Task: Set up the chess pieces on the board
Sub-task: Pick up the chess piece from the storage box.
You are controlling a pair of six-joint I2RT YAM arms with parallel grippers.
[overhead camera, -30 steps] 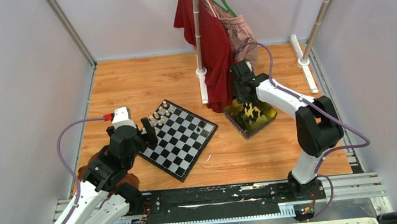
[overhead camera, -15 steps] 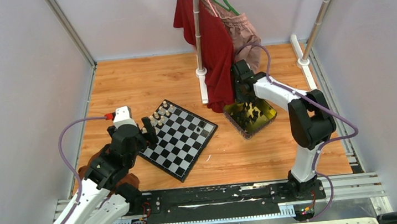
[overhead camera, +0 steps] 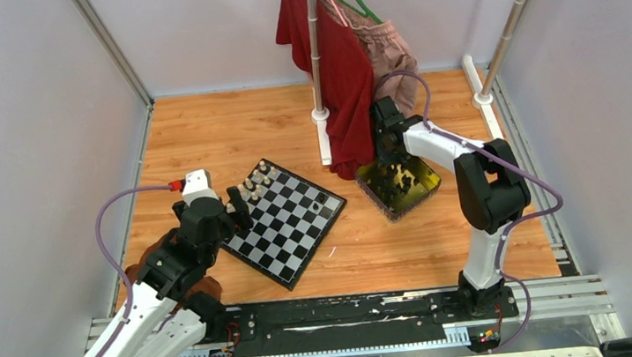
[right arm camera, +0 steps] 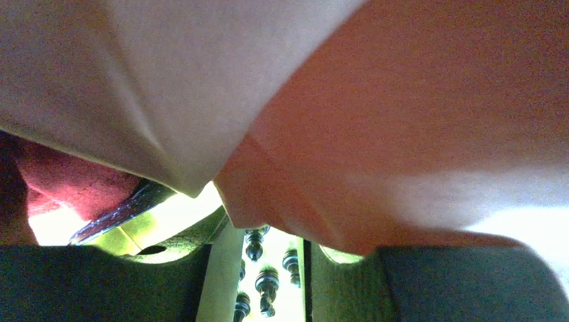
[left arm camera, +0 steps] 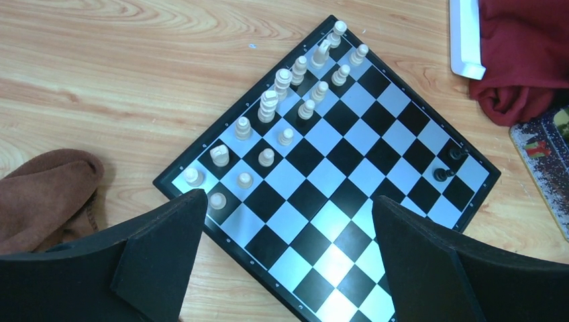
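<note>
Over one edge of the board (left arm camera: 349, 168) — left hand (left arm camera: 287, 201) spread above bare squares; right hand (right arm camera: 258, 255) parted over tray (overhead camera: 419, 201).

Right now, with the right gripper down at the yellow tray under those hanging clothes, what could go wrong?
1. The hanging clothes cover most of the right wrist view, so the right gripper may misjudge the black pieces in the tray, or snag cloth.
2. The open left gripper has a finger beside the cream pieces on the board; a careless move could topple them.
</note>
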